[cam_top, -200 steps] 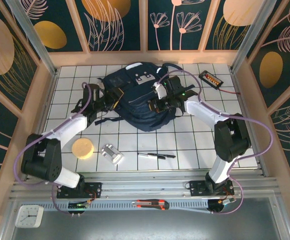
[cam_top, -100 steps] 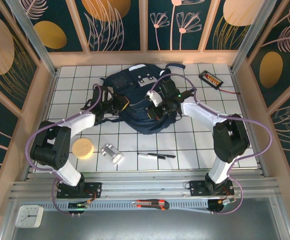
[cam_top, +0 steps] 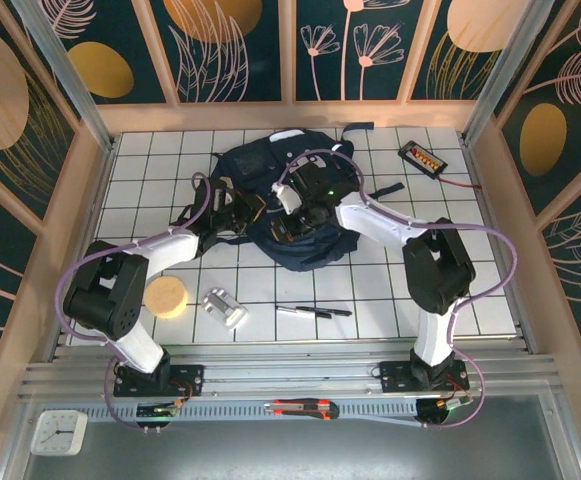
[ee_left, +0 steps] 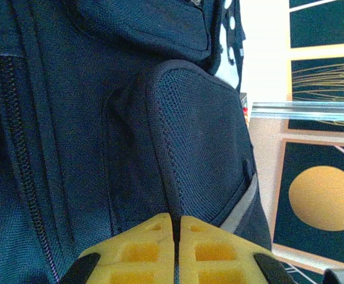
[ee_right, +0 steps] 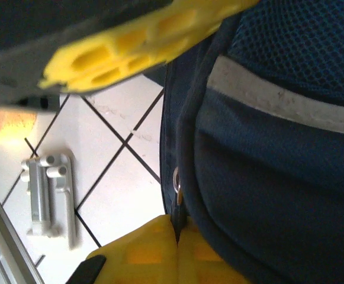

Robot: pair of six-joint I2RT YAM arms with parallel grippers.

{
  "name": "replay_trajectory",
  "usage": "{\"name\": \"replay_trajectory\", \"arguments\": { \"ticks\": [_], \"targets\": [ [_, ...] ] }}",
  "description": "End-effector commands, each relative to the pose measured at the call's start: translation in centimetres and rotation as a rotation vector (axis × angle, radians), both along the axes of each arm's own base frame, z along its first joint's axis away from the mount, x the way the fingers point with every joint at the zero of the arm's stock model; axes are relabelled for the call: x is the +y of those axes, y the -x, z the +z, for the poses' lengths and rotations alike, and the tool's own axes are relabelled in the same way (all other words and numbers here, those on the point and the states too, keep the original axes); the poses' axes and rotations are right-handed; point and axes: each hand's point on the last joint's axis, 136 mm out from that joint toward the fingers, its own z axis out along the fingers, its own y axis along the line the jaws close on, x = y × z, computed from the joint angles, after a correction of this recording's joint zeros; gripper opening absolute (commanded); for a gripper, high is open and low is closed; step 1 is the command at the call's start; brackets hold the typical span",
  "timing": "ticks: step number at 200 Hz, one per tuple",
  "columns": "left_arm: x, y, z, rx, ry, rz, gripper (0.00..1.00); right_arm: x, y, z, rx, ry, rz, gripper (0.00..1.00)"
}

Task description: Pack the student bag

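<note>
The student bag [cam_top: 270, 170], dark navy, lies at the back middle of the tiled table. Both grippers meet at its near side. My left gripper [cam_top: 254, 214] is shut, its yellow fingers [ee_left: 142, 251] pinching the raised seam of a mesh pocket on the bag [ee_left: 71, 118]. My right gripper [cam_top: 292, 224] is shut on the bag's zip pull [ee_right: 176, 188], at the bag's edge [ee_right: 290, 177] below a pale stripe [ee_right: 278, 97]. In the right wrist view the left gripper's yellow fingers [ee_right: 142, 41] cross the top.
On the tiles near the front lie a yellow sponge [cam_top: 166, 296], a metal block [cam_top: 224, 308] and a pen [cam_top: 313, 311]. A black device with orange parts [cam_top: 422, 157] sits at the back right. A box cutter [cam_top: 300, 408] and a clock [cam_top: 58, 432] lie on the front ledge.
My left gripper moved right onto the bag and closed on its seam. The right gripper pulled left, and the bag stayed about where it was.
</note>
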Motion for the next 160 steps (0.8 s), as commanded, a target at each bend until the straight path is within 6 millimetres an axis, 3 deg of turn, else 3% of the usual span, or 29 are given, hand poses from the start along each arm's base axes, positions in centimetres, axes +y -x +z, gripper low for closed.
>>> {"name": "replay_trajectory", "arguments": {
  "ticks": [1,31,42,61,101,122,126,139,160],
  "targets": [
    [-3.1,1.6,2.8,-0.063,0.089,-0.091,0.08,3.4,-1.7,2.9,-0.062,-0.113,-0.071,0.00],
    [-2.1,2.3,3.0,-0.067,0.038,-0.088,0.13,2.2,-1.9,2.8,-0.083,-0.086,-0.104,0.00],
    [-1.7,2.6,2.9,-0.065,0.014,-0.096,0.22,1.6,-1.8,2.7,-0.081,-0.078,-0.108,0.00],
    [-0.7,2.8,2.8,-0.062,-0.010,-0.097,0.48,0.6,-1.8,2.6,-0.080,-0.075,-0.123,0.00],
    [2.7,1.6,2.8,-0.076,-0.085,-0.100,0.80,-0.1,-2.2,3.6,-0.096,-0.121,-0.163,0.00],
    [3.4,0.5,1.9,-0.076,-0.159,-0.170,0.91,0.1,-2.0,3.7,-0.088,-0.142,-0.160,0.00],
    [3.2,-0.2,2.5,-0.097,-0.169,-0.189,0.92,0.2,-2.0,3.7,-0.087,-0.145,-0.160,0.00],
    [2.6,-0.9,2.1,-0.102,-0.226,-0.276,0.98,0.2,-1.9,3.7,-0.084,-0.151,-0.159,0.00],
    [2.2,-1.8,0.8,-0.089,-0.314,-0.374,0.99,0.1,-1.8,3.5,-0.078,-0.144,-0.157,0.00]
  ]
}}
